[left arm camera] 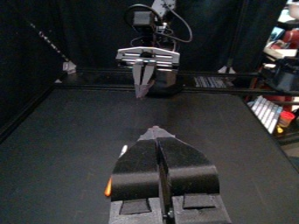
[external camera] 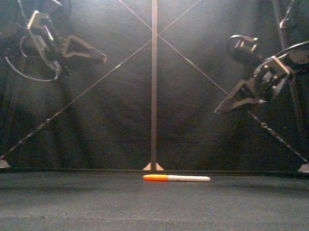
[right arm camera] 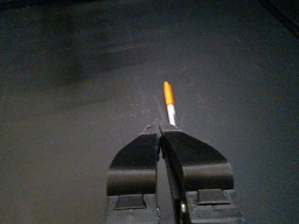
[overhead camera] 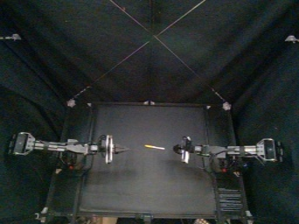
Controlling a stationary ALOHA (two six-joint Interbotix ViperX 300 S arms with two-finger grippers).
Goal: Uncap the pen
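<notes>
Top view, left to right: shows the left gripper (overhead camera: 114, 147) poised over the left of the black table (overhead camera: 128, 188), aimed inward toward the middle, jaws pressed together with nothing between them. Confirms as much from the left wrist view, with the 2 black jaws met in 1 closed wedge. Finds the pen (overhead camera: 153, 147) next, lying flat near the table's centre, roughly along the line between the 2 grippers and a little askew, touched by neither. Reads it from the front view as orange at the left end and pale at the right; cannot tell cap from barrel in these pictures. Ends at the right gripper (overhead camera: 177, 149), facing the left one across the pen and likewise clenched on nothing, closed tips pointing down the pen's length in the right wrist view, pale end nearer. Places both grippers, per the front view, high above the table surface and well clear of the pen. Suggests a mirrored ready stance, probably for taking 1 end apiece and pulling along the pen's axis. Counts the uncapping as not yet begun. Calls first for both pairs of jaws to part and descend. Shows nothing else loose on the table and nothing standing between grippers and pen. Leaves as the likely hazards a slim round body lying low on the surface, hard to pinch and apt to roll if nudged.
</notes>
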